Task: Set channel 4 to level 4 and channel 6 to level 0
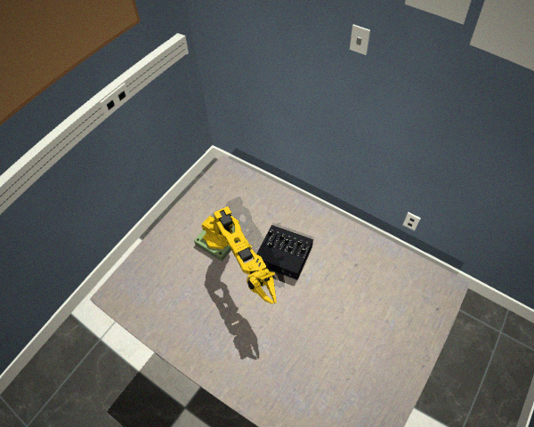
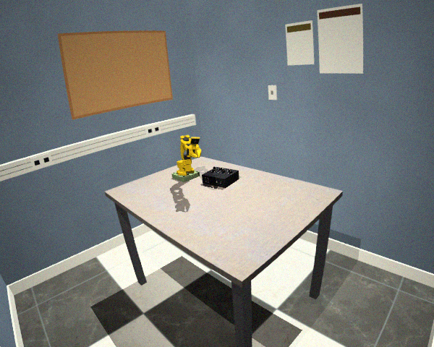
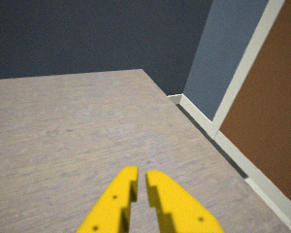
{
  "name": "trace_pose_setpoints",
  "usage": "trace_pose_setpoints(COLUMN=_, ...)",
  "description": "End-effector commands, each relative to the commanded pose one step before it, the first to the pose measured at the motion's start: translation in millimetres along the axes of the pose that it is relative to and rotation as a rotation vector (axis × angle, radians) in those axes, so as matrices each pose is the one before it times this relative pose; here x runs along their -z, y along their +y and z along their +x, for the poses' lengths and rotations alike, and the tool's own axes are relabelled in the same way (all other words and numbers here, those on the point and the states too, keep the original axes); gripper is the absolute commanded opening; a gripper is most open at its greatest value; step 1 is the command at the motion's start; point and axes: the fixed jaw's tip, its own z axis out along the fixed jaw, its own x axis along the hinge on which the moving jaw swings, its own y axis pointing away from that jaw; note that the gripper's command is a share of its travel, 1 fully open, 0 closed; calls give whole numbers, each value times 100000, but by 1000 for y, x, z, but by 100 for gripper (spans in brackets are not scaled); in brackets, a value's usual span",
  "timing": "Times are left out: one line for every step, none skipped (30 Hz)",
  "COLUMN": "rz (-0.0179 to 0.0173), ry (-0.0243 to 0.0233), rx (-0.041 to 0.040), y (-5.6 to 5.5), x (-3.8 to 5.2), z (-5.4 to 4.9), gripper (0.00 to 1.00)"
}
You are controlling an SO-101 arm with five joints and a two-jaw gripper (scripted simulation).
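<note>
A wooden table (image 2: 247,238) with dark legs stands on a checkered tile floor (image 2: 60,298) against blue walls. On the table, toward its far side, a yellow arm (image 1: 234,238) rises from a green base plate (image 1: 202,243) and reaches out over the tabletop. Just beside the arm sits the black lighting desk (image 1: 286,251), its row of faders (image 1: 289,245) too small to read. The gripper (image 1: 268,291) hangs past the desk's near corner, apart from it, its jaws pressed almost together with nothing between them.
</note>
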Motion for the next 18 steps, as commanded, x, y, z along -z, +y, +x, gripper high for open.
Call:
trace_pose_setpoints(rz=-2947, ry=3232, rx=9797, y=8791, x=5150, z=3038, gripper=0)
trace_pose_setpoints(rz=-635, ry=580, rx=2755, y=1832, x=729, z=337, gripper=0)
trace_pose_setpoints(rz=-667, ry=577, rx=2827, y=1878, x=755, z=308, gripper=0)
trace_pose_setpoints(rz=-698, ry=571, rx=2898, y=1923, x=782, z=268, gripper=0)
trace_pose_setpoints(rz=-731, ry=565, rx=2969, y=1967, x=809, z=233, gripper=0)
trace_pose_setpoints(rz=-763, ry=554, rx=3039, y=2009, x=836, z=188, gripper=0)
trace_pose_setpoints(rz=-795, ry=544, rx=3109, y=2050, x=862, z=146, gripper=0)
trace_pose_setpoints(rz=-828, ry=529, rx=3178, y=2088, x=890, z=95, gripper=0)
trace_pose_setpoints(rz=-860, ry=515, rx=3247, y=2125, x=917, z=48, gripper=0)
trace_pose_setpoints(rz=-892, ry=496, rx=3314, y=2159, x=945, z=-9, gripper=0)
trace_pose_setpoints(rz=0, ry=0, rx=0, y=0, x=0, z=0, gripper=0)
trace_pose_setpoints(rz=0, ry=0, rx=0, y=0, x=0, z=0, gripper=0)
trace_pose_setpoints(rz=-924, ry=477, rx=3381, y=2190, x=971, z=-62, gripper=0)
trace_pose_setpoints(rz=-955, ry=454, rx=3447, y=2219, x=999, z=-124, gripper=0)
trace_pose_setpoints(rz=-986, ry=430, rx=3512, y=2245, x=1025, z=-182, gripper=0)
trace_pose_setpoints(rz=-1016, ry=403, rx=3576, y=2268, x=1053, z=-249, gripper=0)
trace_pose_setpoints(rz=-1045, ry=375, rx=3640, y=2289, x=1078, z=-312, gripper=0)
trace_pose_setpoints(rz=-1073, ry=343, rx=3702, y=2305, x=1105, z=-384, gripper=0)
